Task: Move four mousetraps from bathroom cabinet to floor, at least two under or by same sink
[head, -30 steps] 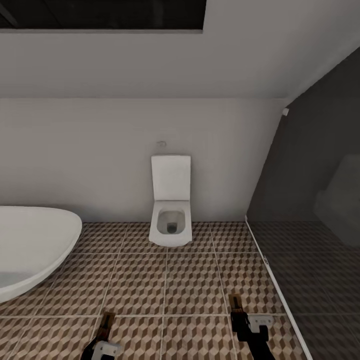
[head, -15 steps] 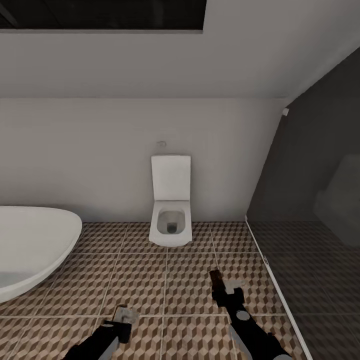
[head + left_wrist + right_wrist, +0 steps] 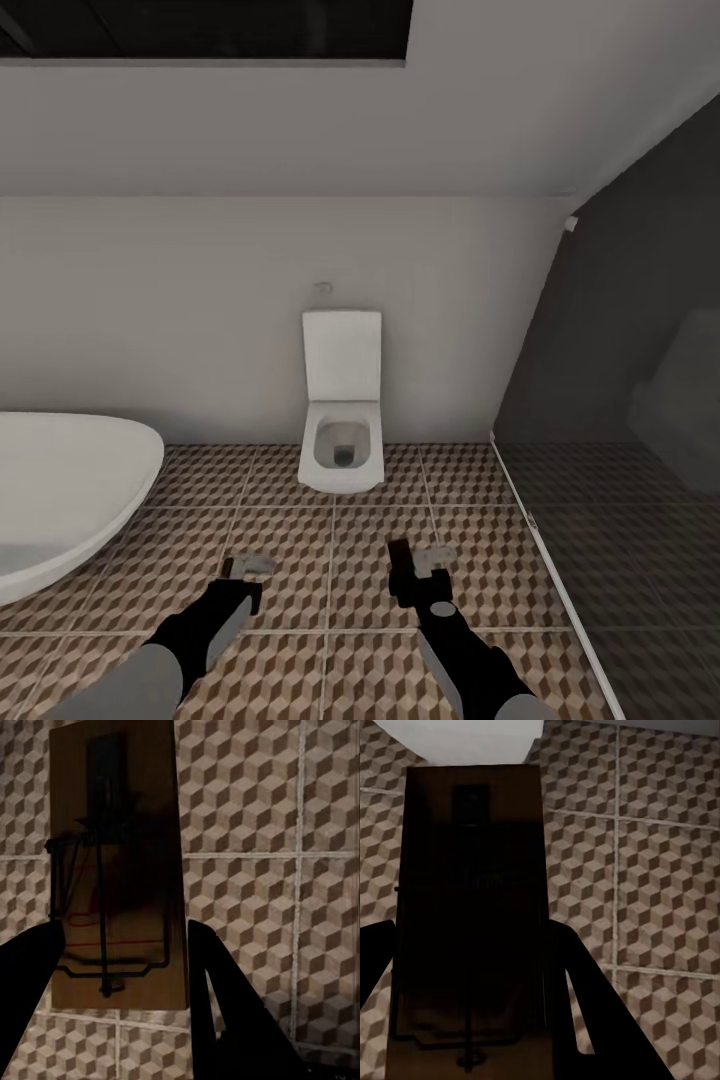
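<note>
My left gripper (image 3: 247,568) is shut on a brown wooden mousetrap (image 3: 116,870), its wire and red mark facing the left wrist camera. In my right gripper (image 3: 413,566), also shut, sits a second mousetrap (image 3: 472,907), which looks dark in shadow and reads as a dark board (image 3: 400,562) in the head view. Both traps hang above the cube-patterned bathroom floor (image 3: 300,535), a little short of the toilet. The cabinet is out of view.
A white wall-hung toilet (image 3: 342,440) with its lid up stands straight ahead against the white wall. At the left is a large rounded white basin (image 3: 60,490). A dark glass partition (image 3: 620,480) on a pale floor rail closes off the right.
Both arms have reached forward from the picture's lower edge toward the toilet, each carrying its mousetrap. The right gripper has also drifted left. The camera has not moved.
</note>
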Robot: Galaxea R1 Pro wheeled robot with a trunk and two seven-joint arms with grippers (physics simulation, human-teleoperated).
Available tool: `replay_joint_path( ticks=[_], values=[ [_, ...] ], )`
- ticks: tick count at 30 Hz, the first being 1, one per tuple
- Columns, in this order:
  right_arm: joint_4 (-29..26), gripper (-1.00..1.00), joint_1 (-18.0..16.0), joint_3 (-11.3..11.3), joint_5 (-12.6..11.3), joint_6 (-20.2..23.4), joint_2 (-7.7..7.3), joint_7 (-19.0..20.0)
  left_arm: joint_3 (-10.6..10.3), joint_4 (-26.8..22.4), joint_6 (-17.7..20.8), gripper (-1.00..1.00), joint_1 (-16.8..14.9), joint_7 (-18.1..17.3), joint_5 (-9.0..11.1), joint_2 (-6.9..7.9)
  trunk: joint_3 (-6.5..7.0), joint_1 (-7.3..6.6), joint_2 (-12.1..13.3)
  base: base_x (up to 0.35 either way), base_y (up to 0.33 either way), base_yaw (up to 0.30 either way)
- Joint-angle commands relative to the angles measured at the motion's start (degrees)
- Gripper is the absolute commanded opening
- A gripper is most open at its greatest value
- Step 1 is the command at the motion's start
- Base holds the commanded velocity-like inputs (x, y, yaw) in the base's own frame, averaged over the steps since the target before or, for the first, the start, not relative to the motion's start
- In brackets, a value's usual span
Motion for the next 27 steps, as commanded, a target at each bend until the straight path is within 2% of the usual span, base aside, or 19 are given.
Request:
replay_joint_path(
  ticks=[1, 3, 7, 10, 21, 27],
  values=[
    [-0.08, -1.0, -0.05, 0.36, -0.46, 0.47, -0.03, -0.41, -0.54, 0.21, -1.3, -1.0, -0.06, 0.49, 0.56, -0.27, -0.11, 0.03, -0.12, 0.0, 0.0, 0.0],
    [-0.06, -1.0, -0.05, 0.32, -0.46, 0.73, -0.04, -0.52, -0.79, 0.26, -2.96, -1.0, -0.09, 0.58, 0.53, -0.64, -0.11, 0.03, -0.12, 0.0, 0.0, 0.0],
    [-0.2, -1.0, -0.06, 0.29, -0.46, 1.95, -0.03, -0.64, -1.19, -0.63, -3.83, -1.0, -0.1, 0.69, 0.56, -1.13, -0.11, 0.03, -0.12, 0.0, 0.0, 0.0],
    [-0.34, -1.0, -0.06, 0.28, -0.51, 4.27, -0.02, -0.58, -1.36, -0.88, -4.0, -1.0, -0.1, 0.69, 0.59, -2.13, -0.11, 0.03, -0.12, 0.0, 0.0, 0.0],
    [-0.87, -1.0, -0.06, 0.2, -0.51, 10.89, -0.01, -0.57, -1.42, -0.96, -3.9, -1.0, -0.1, -0.91, 0.6, -3.91, -0.11, 0.03, -0.12, 0.0, 0.0, 0.0],
    [-0.99, -1.0, -0.06, 0.19, -0.6, 11.37, -0.01, -0.41, -1.42, -0.89, -3.89, -1.0, -0.1, -0.95, 0.65, -4.38, -0.11, 0.03, -0.12, 0.001, 0.0, 0.0]
  ],
)
